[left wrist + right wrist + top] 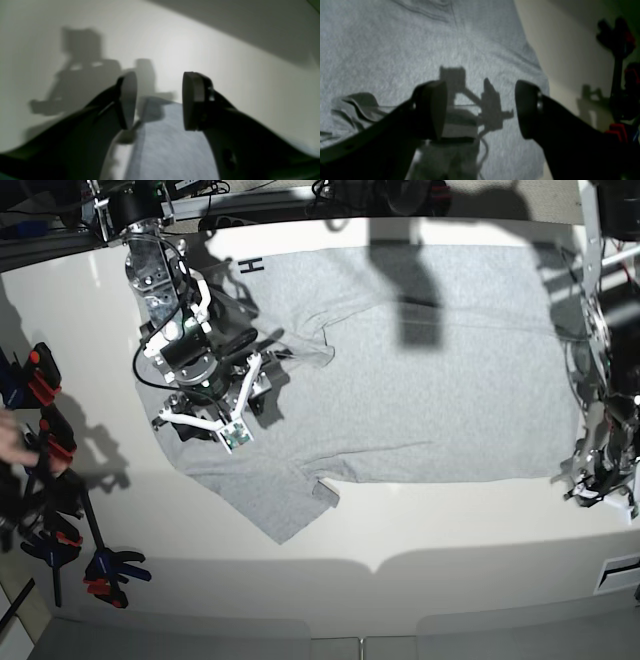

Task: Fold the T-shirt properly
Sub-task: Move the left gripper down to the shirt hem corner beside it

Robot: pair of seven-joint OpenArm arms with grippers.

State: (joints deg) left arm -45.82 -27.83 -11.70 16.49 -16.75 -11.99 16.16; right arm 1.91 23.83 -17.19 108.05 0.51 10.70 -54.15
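Across the table [330,520] the T-shirt [420,360] lies spread plain side up, both arms hovering with jaws wide apart and empty — right gripper [480,110] over the sleeve end, left gripper [160,100] at the hem edge. I'd pinch cloth edges cleanly, both together, before lifting. Only the base view shows the whole shirt — the wrist views show the empty jaws.

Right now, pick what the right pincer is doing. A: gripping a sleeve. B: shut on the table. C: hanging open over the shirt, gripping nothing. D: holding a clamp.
C: the right pincer stands open above the shirt, with nothing between its pads.
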